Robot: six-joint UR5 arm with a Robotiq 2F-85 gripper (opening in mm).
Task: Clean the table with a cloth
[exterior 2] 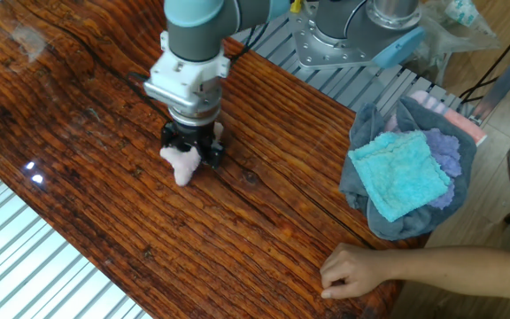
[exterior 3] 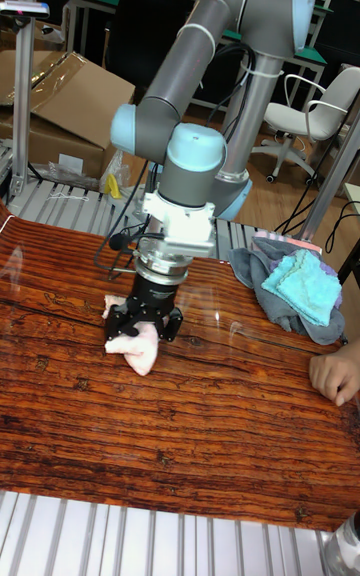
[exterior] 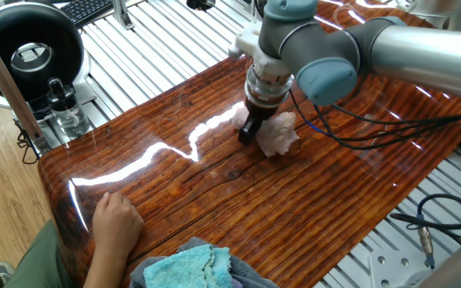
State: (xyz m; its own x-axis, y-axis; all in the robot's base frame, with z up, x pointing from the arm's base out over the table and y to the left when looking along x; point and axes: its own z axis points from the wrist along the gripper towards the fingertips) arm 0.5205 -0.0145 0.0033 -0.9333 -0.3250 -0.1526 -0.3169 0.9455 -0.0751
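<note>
The pale pink fluffy cloth [exterior: 277,134] [exterior 2: 182,165] [exterior 3: 132,346] lies bunched on the glossy reddish-brown table [exterior: 294,208] [exterior 2: 104,213] [exterior 3: 200,436]. My gripper [exterior: 254,128] [exterior 2: 191,152] [exterior 3: 145,324] points straight down and is shut on the cloth, pressing it against the wood. The black fingers straddle the top of the cloth, and part of it sticks out to one side. In the tall fixed view the cloth sits left of the table's middle.
A person's hand [exterior: 114,220] [exterior 2: 357,270] [exterior 3: 335,374] rests on the table edge. A turquoise cloth on grey fabric [exterior: 186,268] [exterior 2: 401,177] [exterior 3: 300,286] lies at that end. A black ring device [exterior: 26,48] and a bottle [exterior: 62,100] stand on the ribbed metal frame [exterior: 158,48].
</note>
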